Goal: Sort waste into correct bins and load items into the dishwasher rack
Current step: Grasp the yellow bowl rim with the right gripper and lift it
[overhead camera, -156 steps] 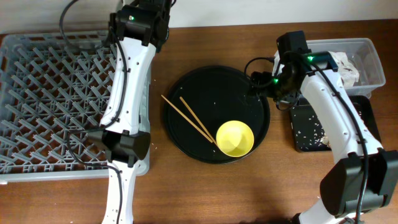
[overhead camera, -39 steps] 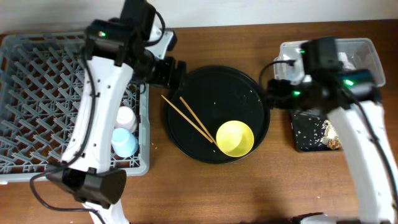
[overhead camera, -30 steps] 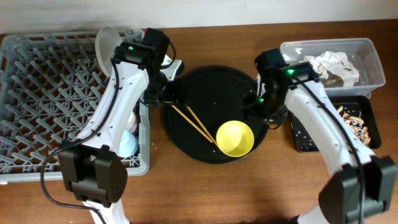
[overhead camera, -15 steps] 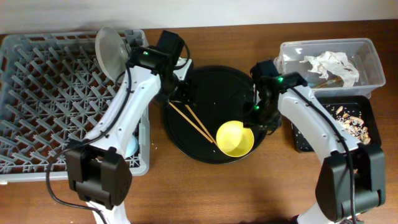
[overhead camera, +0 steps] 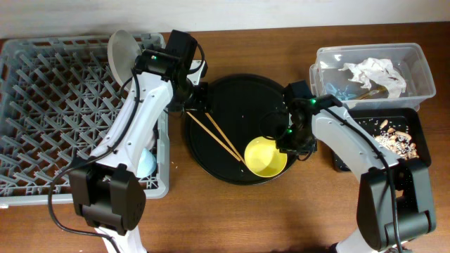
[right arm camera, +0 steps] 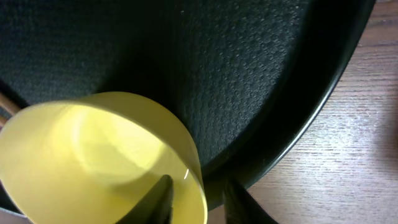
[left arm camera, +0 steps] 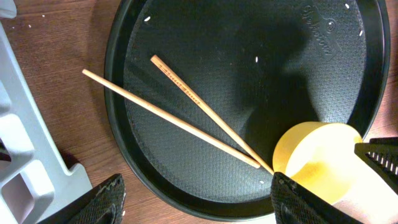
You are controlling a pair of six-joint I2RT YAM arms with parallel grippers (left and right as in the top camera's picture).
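The right hand [right arm camera: 198, 194] has come down to the yellow bowl [overhead camera: 266, 156], low on the round tray [overhead camera: 239, 98]. Its fingers [right arm camera: 163, 190] sit astride the rim, pinching or not I cannot tell. It should close firmly before lifting. The left hand [left arm camera: 196, 202] hovers, spread apart.

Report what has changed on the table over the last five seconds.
The right arm went from the clear box down to the yellow bowl, its jaws now astride the rim. The left arm swung from the rack to above the chopsticks, jaws open. Bowl, chopsticks and round tray stayed put.
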